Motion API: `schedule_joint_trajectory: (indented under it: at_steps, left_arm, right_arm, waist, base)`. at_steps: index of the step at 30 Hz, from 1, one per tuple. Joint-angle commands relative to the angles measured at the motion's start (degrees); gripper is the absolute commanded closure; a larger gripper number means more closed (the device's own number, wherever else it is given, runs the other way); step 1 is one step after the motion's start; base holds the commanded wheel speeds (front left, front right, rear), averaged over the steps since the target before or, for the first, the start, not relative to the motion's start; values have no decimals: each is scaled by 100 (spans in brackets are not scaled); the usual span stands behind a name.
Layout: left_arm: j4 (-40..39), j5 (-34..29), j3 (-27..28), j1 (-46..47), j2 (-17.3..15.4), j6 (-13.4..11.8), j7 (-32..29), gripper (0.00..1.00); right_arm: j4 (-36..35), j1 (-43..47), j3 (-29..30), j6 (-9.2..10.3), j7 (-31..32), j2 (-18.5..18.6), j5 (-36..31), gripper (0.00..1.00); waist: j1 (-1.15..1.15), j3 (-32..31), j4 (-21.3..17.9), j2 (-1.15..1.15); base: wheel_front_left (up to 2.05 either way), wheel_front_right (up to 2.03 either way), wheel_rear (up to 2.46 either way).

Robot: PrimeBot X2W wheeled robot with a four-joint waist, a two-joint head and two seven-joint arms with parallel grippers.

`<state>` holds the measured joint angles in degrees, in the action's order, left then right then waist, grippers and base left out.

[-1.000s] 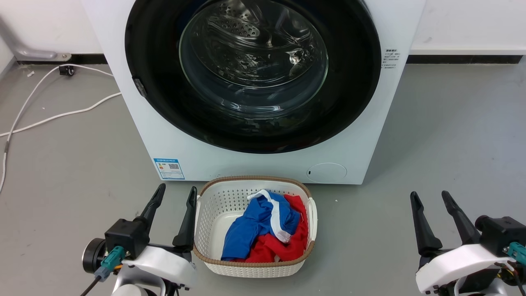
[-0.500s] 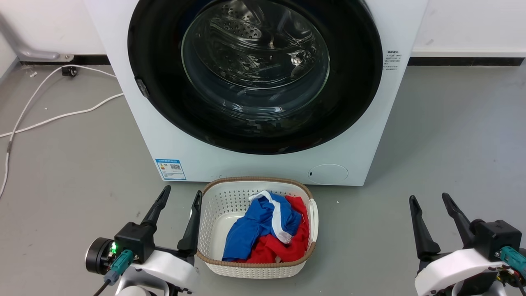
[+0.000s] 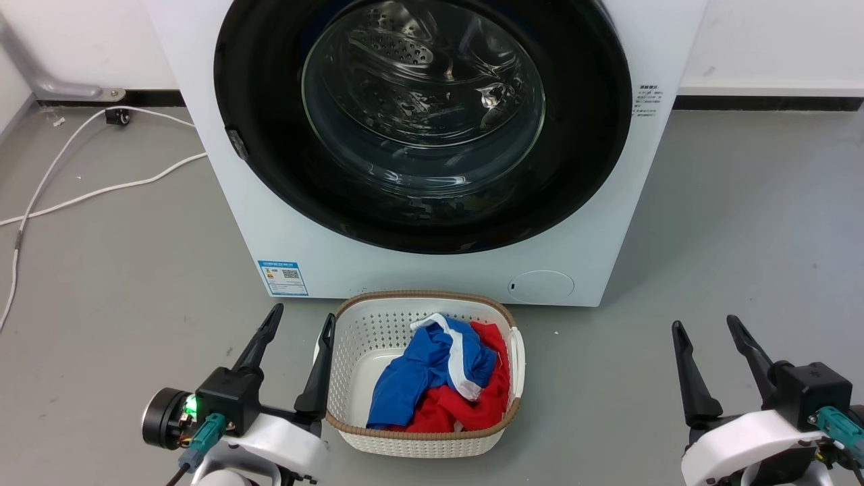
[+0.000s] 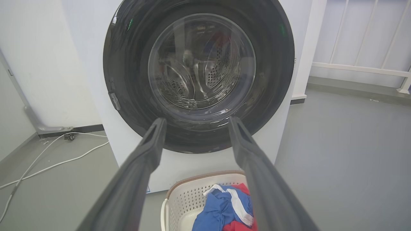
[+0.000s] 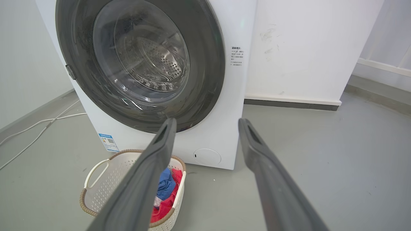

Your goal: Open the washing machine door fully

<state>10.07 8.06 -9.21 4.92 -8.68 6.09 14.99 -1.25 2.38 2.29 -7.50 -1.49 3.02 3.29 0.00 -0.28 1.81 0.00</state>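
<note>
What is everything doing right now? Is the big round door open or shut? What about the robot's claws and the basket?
Large round glossy black washing machine door: shut, flat against the white washing machine.
Left gripper: open, holding nothing.
Right gripper: open, holding nothing.
White perforated laundry basket: upright on the floor, partly filled.
Blue and red clothes: crumpled inside the basket.
Round white cap, low on the machine: shut.

grey floor (image 3: 742,202), white wall (image 3: 776,40) behind with a dark baseboard (image 3: 763,102), white cable (image 3: 135,182) lying loose on the floor, white railing (image 4: 362,69) further off, flat even light.
</note>
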Motion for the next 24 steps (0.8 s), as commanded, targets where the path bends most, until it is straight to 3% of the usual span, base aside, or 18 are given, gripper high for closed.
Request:
schedule_joint_trajectory:
  at_steps: [1, 19, 20, 21, 22, 23, 24]
  left_arm:
    - [17, 13, 18, 54, 12, 23, 29, 0]
    - [64, 177, 102, 62, 79, 85, 24, 0]
    - [63, 176, 103, 64, 80, 86, 23, 0]
    - [61, 173, 105, 67, 82, 90, 23, 0]
    - [59, 171, 107, 71, 85, 92, 24, 0]
    - [59, 171, 107, 74, 87, 96, 23, 0]
    - [59, 170, 108, 78, 90, 99, 23, 0]
  right_arm:
    - [9, 43, 5, 2, -31, -25, 9, 0]
    - [138, -55, 37, 1, -96, -24, 260, 0]
    - [144, -59, 41, 2, -95, -24, 273, 19]
    - [151, -61, 39, 2, -97, -24, 325, 64]
    - [152, -64, 39, 1, -100, -24, 327, 91]
    - [148, -66, 20, 1, -105, -24, 351, 100]
    - [144, -62, 8, 1, -112, -24, 429, 100]
  waist:
    - [0, 2, -1, 0]
    - [0, 34, 9, 0]
    - [0, 39, 10, 0]
    - [0, 45, 13, 0]
    - [0, 51, 15, 0]
    - [0, 55, 19, 0]
    - [0, 61, 22, 0]
  base:
    - [0, 0, 0]
    - [0, 0, 0]
    - [0, 0, 0]
    - [0, 0, 0]
    - [0, 0, 0]
    - [0, 0, 0]
    - [0, 0, 0]
